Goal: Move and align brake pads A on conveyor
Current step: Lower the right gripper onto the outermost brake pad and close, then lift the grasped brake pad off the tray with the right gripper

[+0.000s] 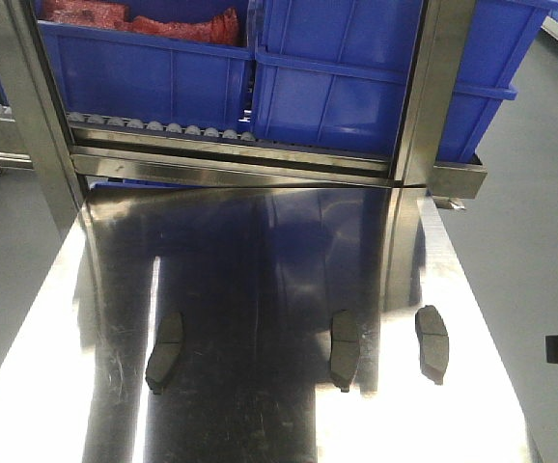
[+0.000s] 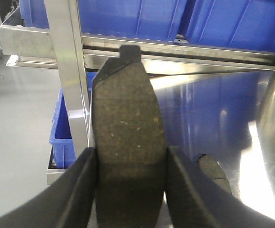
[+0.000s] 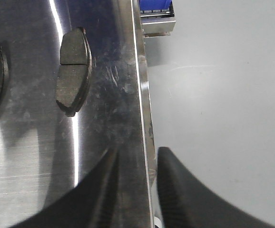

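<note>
Left gripper (image 2: 130, 156) is clamped on one brake pad (image 2: 128, 109). Right gripper (image 3: 138, 156) has its fingers apart and empty, at the right edge of the steel table (image 1: 260, 289). Three other pads (image 1: 166, 352) (image 1: 345, 347) (image 1: 432, 342) lie on it.

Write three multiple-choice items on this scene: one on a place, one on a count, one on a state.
1. Where do the loose pads lie?
A. on the steel table
B. in a drawer
C. on a cloth

2. How many pads lie loose in the front view?
A. two
B. three
C. five

3. What is the left tool doing?
A. open and empty
B. shut on a fourth pad
C. out of view

Answers:
1 A, they rest flat on the shiny metal top.
2 B, three show there, in a rough row.
3 B, its fingers press both sides of the fourth pad.
</note>
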Robot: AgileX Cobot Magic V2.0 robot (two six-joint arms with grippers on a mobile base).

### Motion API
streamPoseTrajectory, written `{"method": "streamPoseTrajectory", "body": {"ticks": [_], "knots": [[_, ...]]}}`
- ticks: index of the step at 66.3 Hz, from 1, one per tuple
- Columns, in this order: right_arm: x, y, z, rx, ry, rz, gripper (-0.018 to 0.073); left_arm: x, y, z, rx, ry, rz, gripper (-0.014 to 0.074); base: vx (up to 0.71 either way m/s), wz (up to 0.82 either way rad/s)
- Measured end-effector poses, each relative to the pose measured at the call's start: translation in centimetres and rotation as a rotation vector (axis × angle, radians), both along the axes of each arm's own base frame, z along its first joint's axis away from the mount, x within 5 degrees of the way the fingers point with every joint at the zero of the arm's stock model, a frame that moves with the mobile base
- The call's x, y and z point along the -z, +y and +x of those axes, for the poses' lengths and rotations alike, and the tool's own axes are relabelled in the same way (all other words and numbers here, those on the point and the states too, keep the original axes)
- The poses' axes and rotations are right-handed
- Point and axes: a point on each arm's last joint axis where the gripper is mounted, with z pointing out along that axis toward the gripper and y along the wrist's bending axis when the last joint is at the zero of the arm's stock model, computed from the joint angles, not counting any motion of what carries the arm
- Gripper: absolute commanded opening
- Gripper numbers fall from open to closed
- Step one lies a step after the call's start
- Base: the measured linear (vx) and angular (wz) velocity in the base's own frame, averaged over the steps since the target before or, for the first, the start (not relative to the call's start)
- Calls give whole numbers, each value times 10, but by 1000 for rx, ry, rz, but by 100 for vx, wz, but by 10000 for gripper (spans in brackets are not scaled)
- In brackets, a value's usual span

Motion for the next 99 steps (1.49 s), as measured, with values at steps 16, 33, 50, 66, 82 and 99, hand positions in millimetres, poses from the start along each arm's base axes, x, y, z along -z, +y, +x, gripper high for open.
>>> {"method": "streamPoseTrajectory", "body": {"ticks": [16, 33, 50, 66, 82, 99], "knots": [[-5, 4, 1, -21, 0, 4, 442, 0, 0, 0, 0, 0, 0, -6, 0, 0], [-14, 38, 13, -176, 15, 20, 433, 0, 0, 0, 0, 0, 0, -6, 0, 0], [-13, 72, 59, -198, 84, 40, 433, 0, 0, 0, 0, 0, 0, -6, 0, 0], [16, 78, 106, -148, 203, -37, 433, 0, 0, 0, 0, 2, 0, -6, 0, 0], [63, 87, 137, -145, 359, -76, 433, 0, 0, 0, 0, 2, 1, -6, 0, 0], [89, 92, 156, -143, 424, -93, 433, 0, 0, 0, 0, 2, 1, -6, 0, 0]]}}
